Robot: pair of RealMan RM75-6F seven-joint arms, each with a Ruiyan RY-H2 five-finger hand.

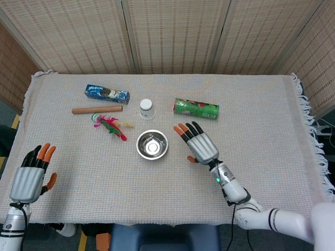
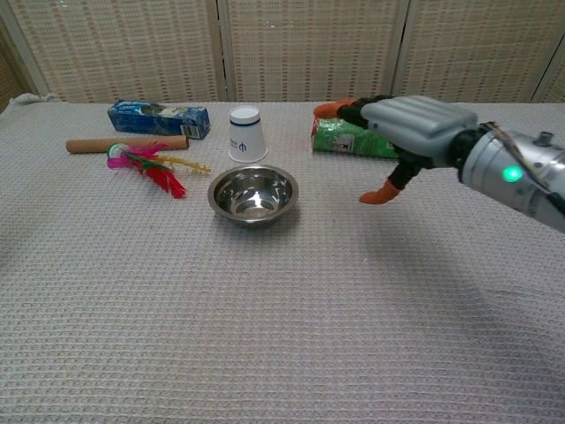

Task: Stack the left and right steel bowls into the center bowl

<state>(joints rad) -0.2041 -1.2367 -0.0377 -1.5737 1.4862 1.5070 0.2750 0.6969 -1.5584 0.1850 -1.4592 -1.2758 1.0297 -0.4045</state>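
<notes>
The right hand (image 1: 199, 145) is hovering empty, fingers spread, beside the round shiny steel bowl stack (image 1: 152, 144) sitting mid-table, apparently because stacking is complete, while the left hand (image 1: 30, 177) is idling open-fingered near the table's edge.

Right hand (image 2: 413, 124) hides part of green tube (image 2: 349, 140).

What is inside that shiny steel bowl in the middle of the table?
The steel bowl shows only a bright, reflective inside, with no loose item in it. Whether other bowls are nested within cannot be told from the head or chest view. What lies beneath it is hidden.
</notes>
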